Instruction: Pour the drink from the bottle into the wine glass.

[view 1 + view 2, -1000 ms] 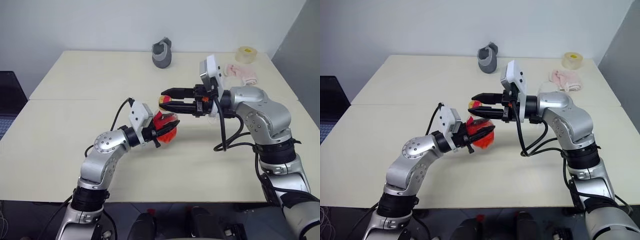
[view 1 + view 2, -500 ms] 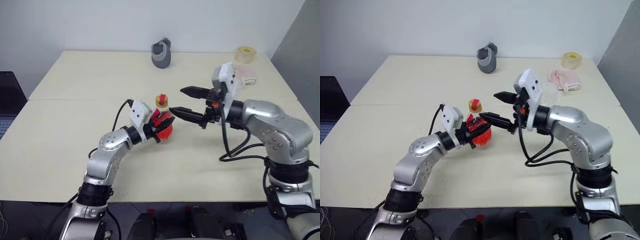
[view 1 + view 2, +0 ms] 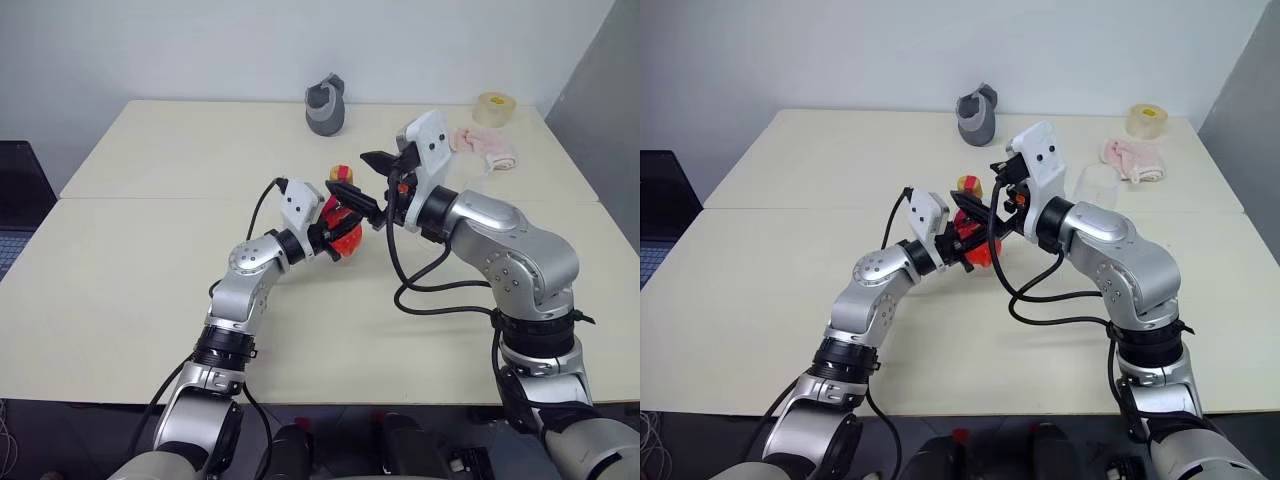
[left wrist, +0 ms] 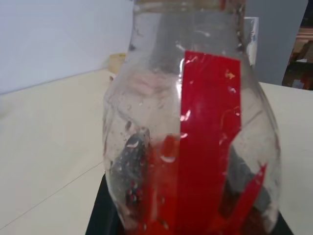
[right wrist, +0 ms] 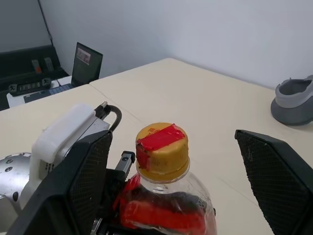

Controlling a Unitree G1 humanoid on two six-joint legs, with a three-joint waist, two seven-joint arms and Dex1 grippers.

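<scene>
Now, near to far:
Left gripper [image 3: 322, 228]: pinching the middle of the bottle [image 3: 342, 220], holding it upright above the table [image 3: 150, 290].
Drink [image 4: 195, 205]: red, low inside the bottle.
Cap [image 5: 162, 150]: yellow with red tape, on the bottle.
Right gripper [image 5: 178, 171]: spread wide, one finger on each side of the cap, not touching it.
Wine glass [image 3: 1097, 185]: clear, standing past the right arm.
Far edge: grey cup [image 3: 326, 105], tape roll [image 3: 490, 108], pink cloth [image 3: 482, 145].

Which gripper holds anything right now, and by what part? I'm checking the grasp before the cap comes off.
The left gripper holds the bottle by its middle. The right gripper is open around the cap, holding nothing.
</scene>
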